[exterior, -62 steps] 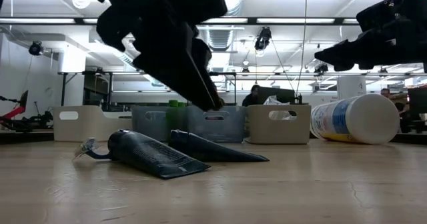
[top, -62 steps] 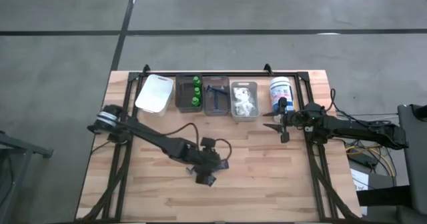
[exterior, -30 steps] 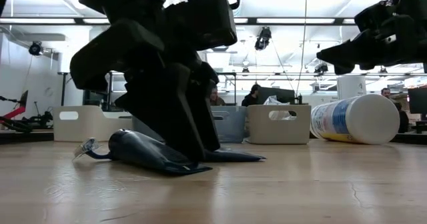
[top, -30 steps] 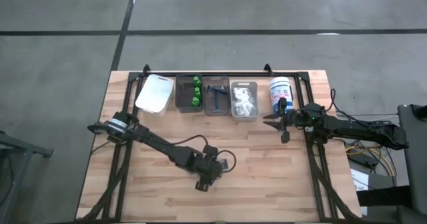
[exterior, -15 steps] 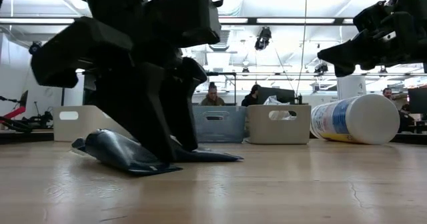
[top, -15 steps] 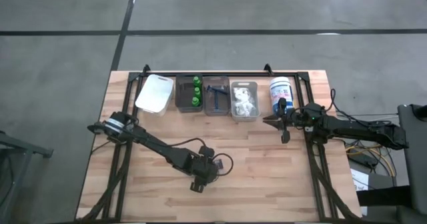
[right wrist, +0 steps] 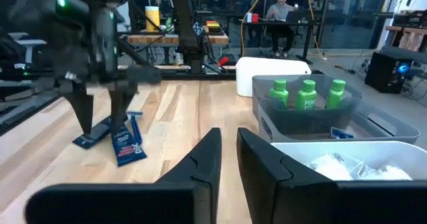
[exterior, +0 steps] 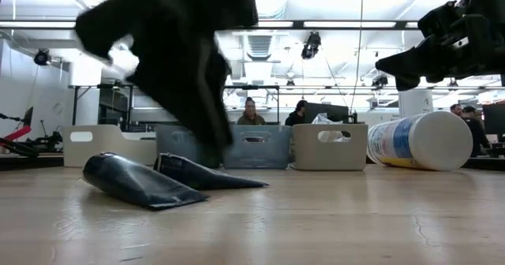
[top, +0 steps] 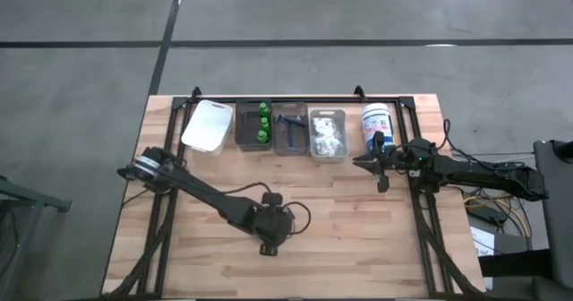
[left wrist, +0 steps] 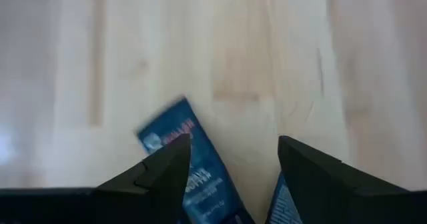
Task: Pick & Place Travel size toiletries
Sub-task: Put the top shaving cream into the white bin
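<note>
My left fingers [left wrist: 230, 174] are spread wide and hang over two small dark blue tubes [left wrist: 190, 167] lying flat on the wooden surface [left wrist: 280, 57], one showing between my fingertips, the other just beside it. I judge they sit there awaiting pickup for the bins [top: 291, 131] beyond. My right fingers [right wrist: 227, 157] are nearly pressed together, empty, waiting near the white canister.
</note>
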{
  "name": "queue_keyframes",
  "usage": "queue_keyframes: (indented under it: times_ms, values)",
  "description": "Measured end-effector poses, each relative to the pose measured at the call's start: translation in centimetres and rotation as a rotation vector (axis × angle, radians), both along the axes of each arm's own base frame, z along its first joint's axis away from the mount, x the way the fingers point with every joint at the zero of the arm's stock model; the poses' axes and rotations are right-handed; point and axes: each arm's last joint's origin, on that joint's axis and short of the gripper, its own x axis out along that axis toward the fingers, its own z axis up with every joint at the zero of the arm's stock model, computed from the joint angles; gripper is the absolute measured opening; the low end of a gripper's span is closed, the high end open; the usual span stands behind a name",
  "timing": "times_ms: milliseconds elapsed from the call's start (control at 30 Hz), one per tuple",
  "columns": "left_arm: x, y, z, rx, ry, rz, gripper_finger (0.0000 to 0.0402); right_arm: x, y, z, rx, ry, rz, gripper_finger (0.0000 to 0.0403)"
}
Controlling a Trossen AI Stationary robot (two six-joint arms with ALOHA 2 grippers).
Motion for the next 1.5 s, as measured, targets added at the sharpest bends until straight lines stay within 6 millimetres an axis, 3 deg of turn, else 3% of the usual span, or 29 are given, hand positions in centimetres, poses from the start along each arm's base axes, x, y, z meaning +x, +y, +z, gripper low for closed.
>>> queue_keyframes:
  times_ms: [100, 400, 633, 1033, 1333, 1500]
  values:
    - [-0.3, 0.0, 1.0, 0.03, -0.052, 0.035, 0.0232, 0.0, 0.0, 0.0, 0.0, 0.0, 0.0, 0.0058]
    - [-0.5, 1.2, -0.1, 0.042, -0.024, 0.134, 0.0232, 0.0, 0.0, 0.0, -0.004, 0.001, 0.0, 0.009]
    - [-0.4, 1.6, -0.5, -0.136, 0.027, 0.232, 0.0232, 0.0, 0.0, 0.0, 0.001, 0.002, 0.0, 0.0111]
    - [-0.7, 2.0, -0.8, -0.044, 0.051, 0.19, 0.0232, 0.0, 0.0, 0.0, -0.004, 0.003, -0.001, 0.0145]
    - [-2.2, 2.5, -1.4, -0.003, 0.234, 0.19, 0.0232, 0.0, 0.0, 0.0, -0.01, 0.003, 0.0, 0.0167]
    - [-2.2, 2.5, -1.4, -0.01, 0.233, 0.197, 0.0232, 0.0, 0.0, 0.0, -0.01, 0.003, 0.0, 0.0179]
